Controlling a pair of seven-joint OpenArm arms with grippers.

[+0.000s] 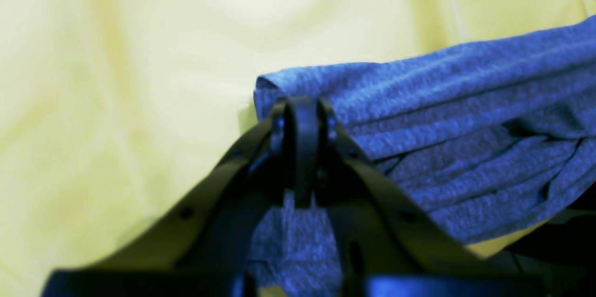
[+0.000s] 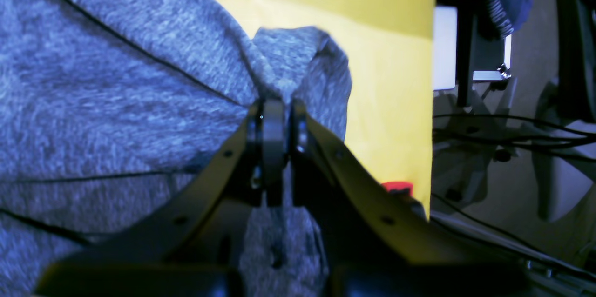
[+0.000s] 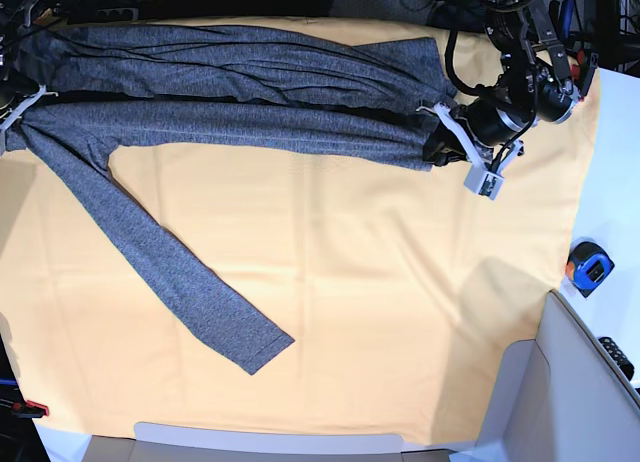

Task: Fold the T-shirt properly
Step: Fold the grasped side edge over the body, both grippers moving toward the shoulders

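Left wrist: I see the left gripper (image 1: 301, 115) with its fingers pressed together on a bunched edge of the T-shirt (image 1: 465, 115). Fabric shows below the fingertips too, so it's pinching cloth. The shirt runs off toward 3 o'clock in stacked folds. The yellow table cloth (image 1: 139, 78) fills everything from 9 to 12 o'clock; the picture is soft.

Right wrist: the right gripper (image 2: 274, 120) is closed tight on a peaked fold of the T-shirt (image 2: 116, 101), with a small tuft of fabric sticking up past the tips at 12 o'clock. The shirt fills the frame from 7 to 11 o'clock. The table cloth (image 2: 372, 55) sits at 1 o'clock, its edge dropping off at 3 o'clock, with dark frame parts and cables (image 2: 512, 124) beyond it.

Base: the T-shirt (image 3: 230, 92) lies stretched across the far edge of the table cloth (image 3: 380, 312), from 10 to 1 o'clock, gathered lengthwise into a long band. One sleeve (image 3: 160, 262) trails diagonally toward 7 o'clock, cuff flat on the cloth. The left gripper (image 3: 437, 142) holds the shirt's end at 2 o'clock. The right gripper (image 3: 14, 117) is at the 10 o'clock edge, half cut off, at the shirt's other end. A tape measure (image 3: 588, 265) lies on the white surface at 3 o'clock, well apart from the shirt.
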